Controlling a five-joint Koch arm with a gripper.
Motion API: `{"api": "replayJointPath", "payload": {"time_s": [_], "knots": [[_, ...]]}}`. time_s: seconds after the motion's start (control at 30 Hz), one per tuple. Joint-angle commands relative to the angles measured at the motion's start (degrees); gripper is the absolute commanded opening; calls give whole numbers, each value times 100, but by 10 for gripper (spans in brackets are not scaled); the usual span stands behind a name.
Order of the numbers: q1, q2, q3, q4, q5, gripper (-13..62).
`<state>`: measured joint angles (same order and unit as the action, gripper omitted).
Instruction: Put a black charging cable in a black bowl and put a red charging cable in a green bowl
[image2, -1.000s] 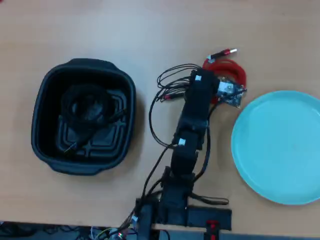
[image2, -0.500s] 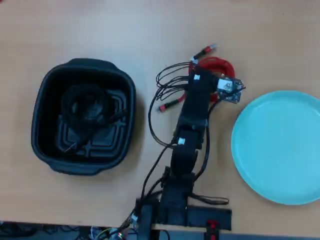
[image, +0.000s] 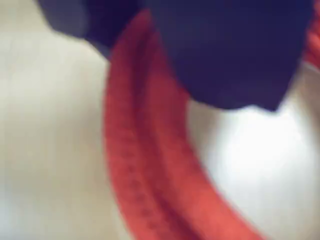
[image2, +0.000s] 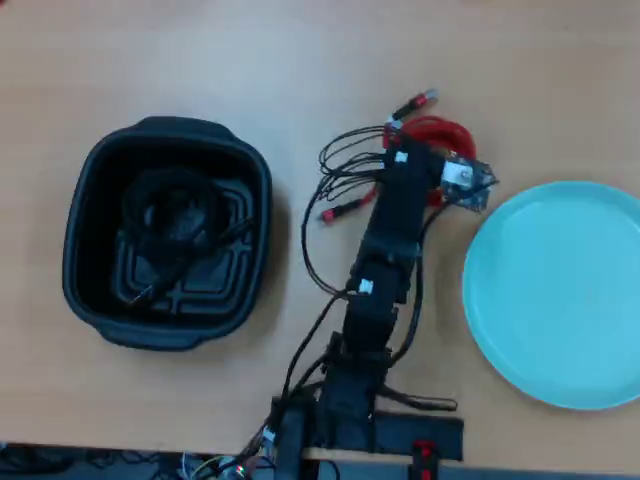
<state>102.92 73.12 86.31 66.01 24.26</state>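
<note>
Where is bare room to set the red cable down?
The green bowl is bare all over. Table is free above the black bowl, which already holds the black charging cable. It is crowded around the red charging cable and the arm's wires.

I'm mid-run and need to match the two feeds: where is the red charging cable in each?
Wrist view: the red charging cable fills the middle as a thick blurred arc from top to bottom right, under the dark gripper.
Overhead view: the coil lies right of centre near the top, beside the arm's head, left of the green bowl.
Shared landmark: the pale tabletop under the coil.
</note>
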Motion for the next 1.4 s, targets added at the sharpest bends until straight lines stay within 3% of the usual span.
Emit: {"api": "replayJointPath", "payload": {"time_s": [0.0, 0.33, 0.6, 1.37], "knots": [[281, 1248, -290, -62, -167, -72], [510, 3085, -369, -44, -475, -72], [1644, 3182, -325, -26, -501, -72], [5019, 3103, -18, -132, -2171, -65]]}}
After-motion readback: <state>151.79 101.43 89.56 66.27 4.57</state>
